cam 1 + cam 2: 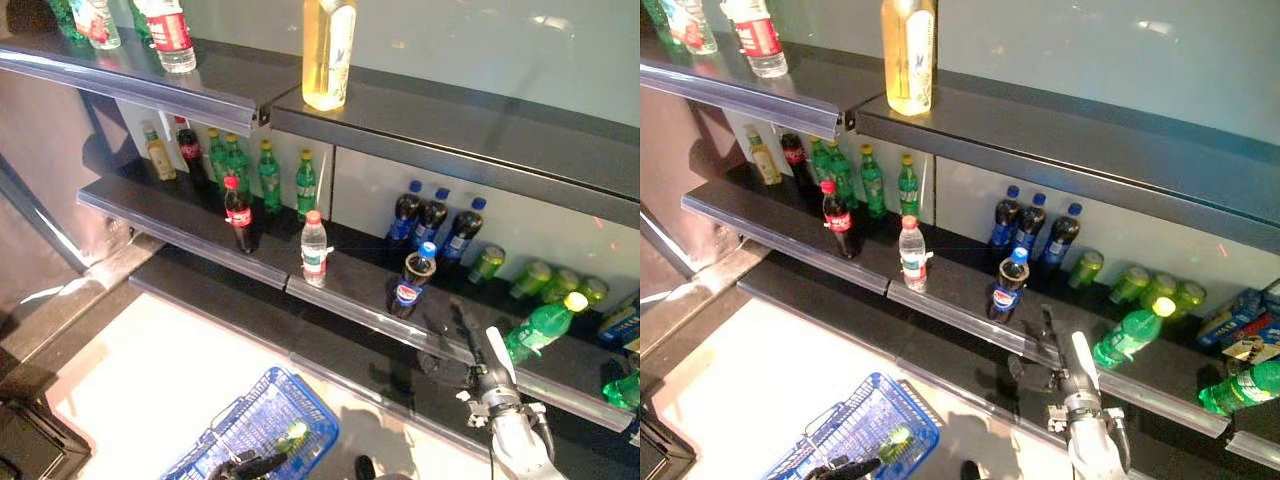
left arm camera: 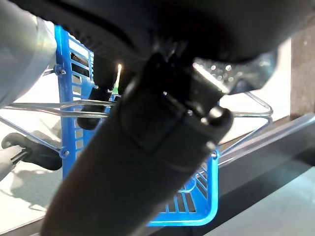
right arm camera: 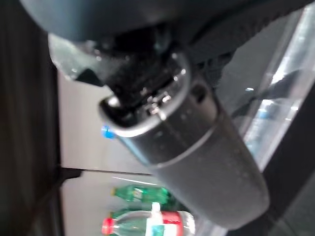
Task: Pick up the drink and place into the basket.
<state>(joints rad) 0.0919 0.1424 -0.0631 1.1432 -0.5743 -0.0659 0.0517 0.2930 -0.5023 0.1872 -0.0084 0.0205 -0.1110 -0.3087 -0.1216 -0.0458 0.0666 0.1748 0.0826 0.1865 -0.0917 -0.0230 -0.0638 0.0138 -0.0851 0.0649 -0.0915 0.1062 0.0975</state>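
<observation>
A dark cola bottle with a blue cap [image 1: 412,280] stands at the front of the middle shelf. My right hand [image 1: 472,352] is just right of it and a little nearer, apart from it, with fingers straight and open and empty. A green bottle [image 1: 540,325] stands upright to the right of the hand. My left hand [image 1: 252,465] is shut on the wire handles [image 2: 49,105] of the blue basket [image 1: 262,420], which hangs low at the lower left. A green drink [image 1: 293,435] lies inside the basket.
A clear water bottle [image 1: 314,248] and a red-capped cola bottle [image 1: 238,213] stand further left on the shelf front. Green bottles [image 1: 268,175], dark bottles [image 1: 432,218] and green cans [image 1: 545,278] stand behind. A tall yellow bottle [image 1: 328,52] stands on the upper shelf [image 1: 450,135].
</observation>
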